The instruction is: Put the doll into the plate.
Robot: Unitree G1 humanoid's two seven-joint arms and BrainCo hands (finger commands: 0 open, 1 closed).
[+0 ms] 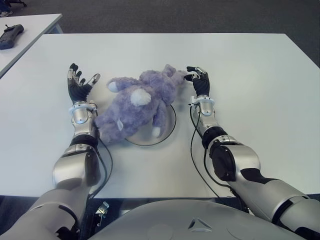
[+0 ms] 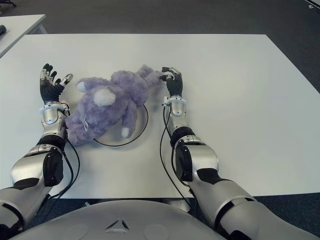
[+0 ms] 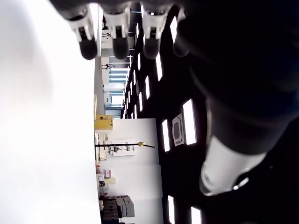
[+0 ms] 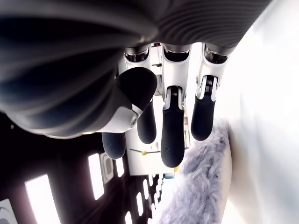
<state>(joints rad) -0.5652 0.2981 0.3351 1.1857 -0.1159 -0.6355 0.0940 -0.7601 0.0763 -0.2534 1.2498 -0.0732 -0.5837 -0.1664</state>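
Observation:
A purple plush doll lies sprawled across a white plate with a dark rim in the middle of the white table. Part of the doll hangs over the plate's left side onto the table. My left hand is just left of the doll, palm facing inward, fingers spread, holding nothing. My right hand is at the doll's far right end, its fingertips close to the fur. In the right wrist view the fingers are half curled with nothing between them, and the doll's fur shows beside them.
A second table stands at the far left with a dark device on it. Black cables run along both forearms. The table's front edge lies close to my body.

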